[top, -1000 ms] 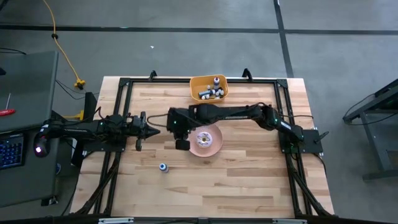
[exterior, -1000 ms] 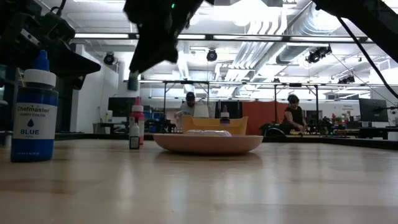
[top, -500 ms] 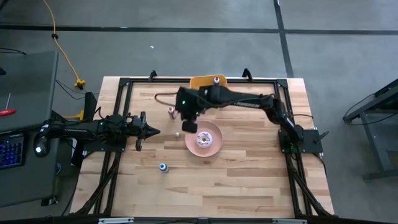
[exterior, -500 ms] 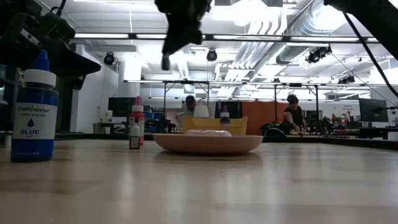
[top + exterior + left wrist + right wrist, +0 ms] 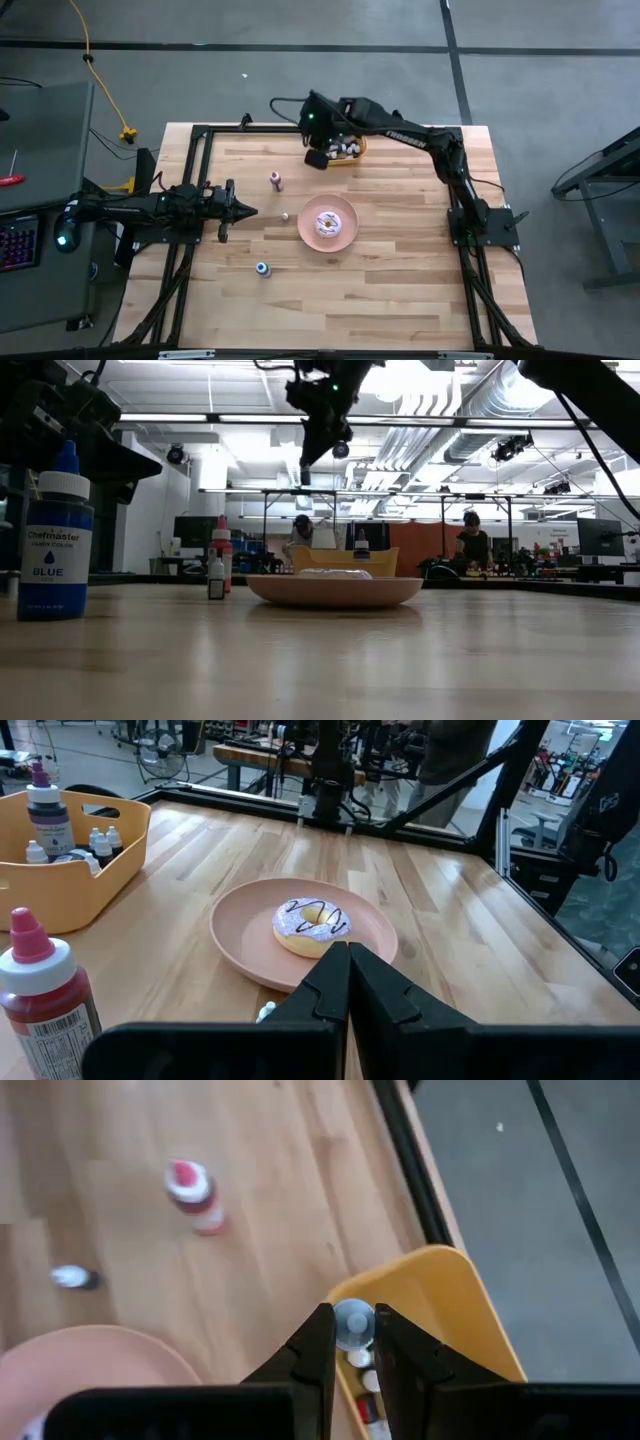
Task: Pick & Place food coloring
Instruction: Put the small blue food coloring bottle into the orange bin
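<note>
My right gripper (image 5: 318, 157) hangs high over the orange bin's (image 5: 355, 133) left rim, shut on a tiny whitish-grey food coloring bottle (image 5: 353, 1323). The bin holds several more small bottles (image 5: 95, 845). Three bottles stand upright on the table: a red-capped one (image 5: 276, 180), a tiny whitish one (image 5: 285, 215) and a blue one (image 5: 262, 268), which is large at the left of the low view (image 5: 55, 535). My left gripper (image 5: 252, 210) waits, shut, at the table's left side. My right gripper pinches the tiny bottle between its two fingers, near the round cap (image 5: 354, 1320). The fingers come from above, pointing down. The bottle is lifted clear and its lower end (image 5: 304, 478) sticks out below the fingertips, high above the bin's rim (image 5: 400, 1270).
A round pink plate (image 5: 328, 222) with a white-and-pink doughnut (image 5: 312, 925) sits mid-table, to the right of the standing bottles. A black frame (image 5: 200, 135) runs around the table's edges. People sit in the room beyond the far edge (image 5: 470, 545).
My right gripper has carried the tiny bottle from beside the plate's left edge toward the table's far edge and a little to the right, ending over the bin's left rim. It has stayed shut on the bottle. The two bottles left of the plate have come into view.
</note>
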